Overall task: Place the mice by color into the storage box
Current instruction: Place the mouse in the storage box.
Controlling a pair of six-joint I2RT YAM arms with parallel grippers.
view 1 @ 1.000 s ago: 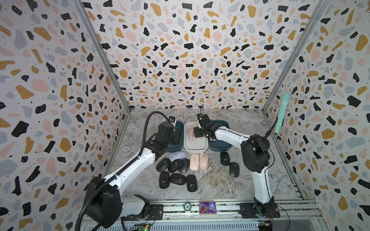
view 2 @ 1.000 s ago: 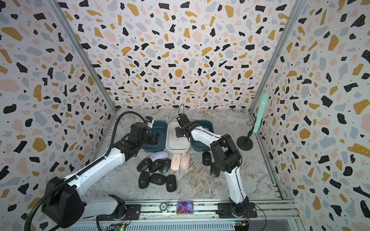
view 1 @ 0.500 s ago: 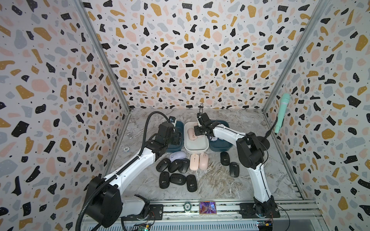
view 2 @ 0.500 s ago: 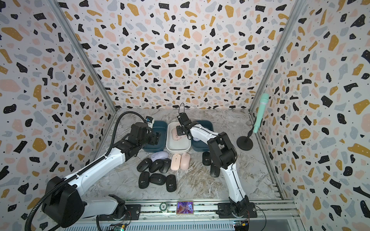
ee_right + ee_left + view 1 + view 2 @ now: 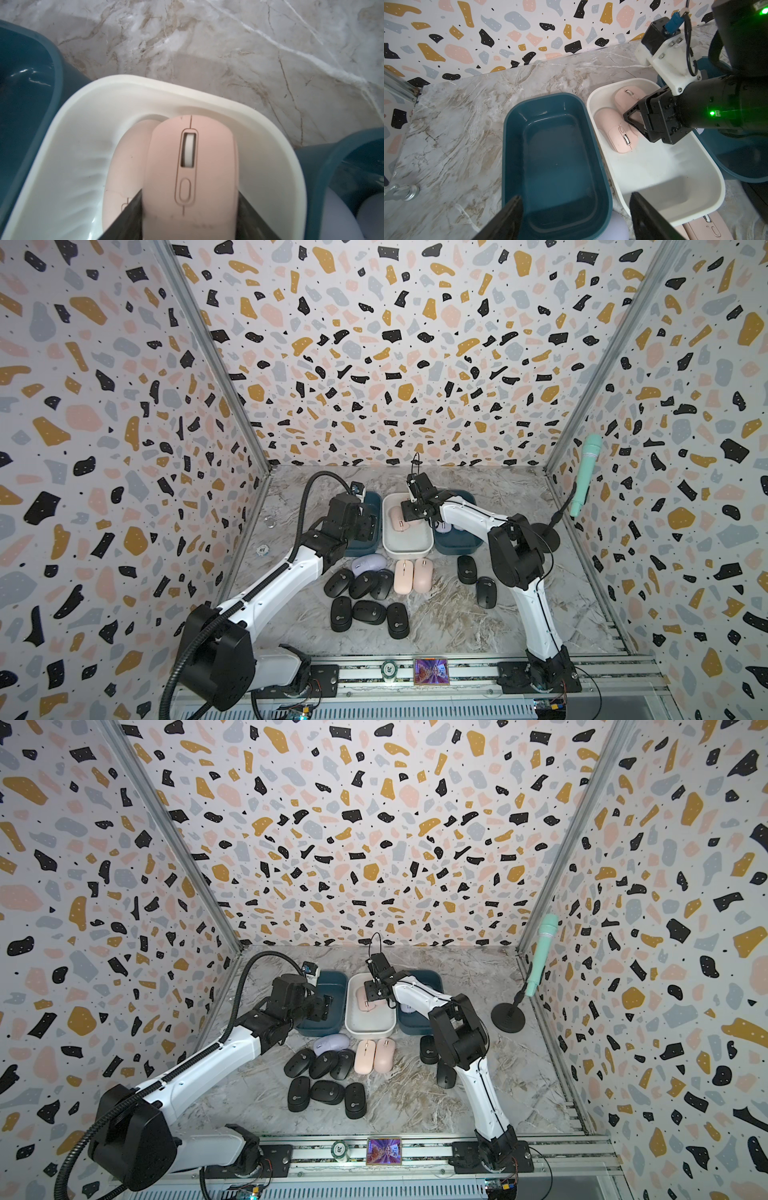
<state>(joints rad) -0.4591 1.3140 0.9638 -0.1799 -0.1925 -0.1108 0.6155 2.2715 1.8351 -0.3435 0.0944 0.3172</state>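
Observation:
The storage box is three bins in a row: a teal one (image 5: 368,545), a white one (image 5: 409,543) and another teal one (image 5: 457,545). My right gripper (image 5: 190,218) is open around a pink mouse (image 5: 191,166), low inside the white bin beside another pink mouse (image 5: 128,162). From the left wrist view the right gripper (image 5: 636,120) sits over both. My left gripper (image 5: 576,197) hangs open over the bare left teal bin (image 5: 508,145). Lavender mice (image 5: 444,527) lie in the right bin. On the table lie several black mice (image 5: 365,612), a lavender mouse (image 5: 368,563) and two pink mice (image 5: 412,576).
Two more black mice (image 5: 467,569) lie near the right arm's elbow. A mint-green microphone (image 5: 584,477) on a black stand (image 5: 542,537) is at the right wall. A metal ring (image 5: 270,523) and a token (image 5: 262,549) lie by the left wall.
The right arm's elbow has swung a little toward the bins while its gripper stays over the white bin with the pink mouse. The left arm has not moved.

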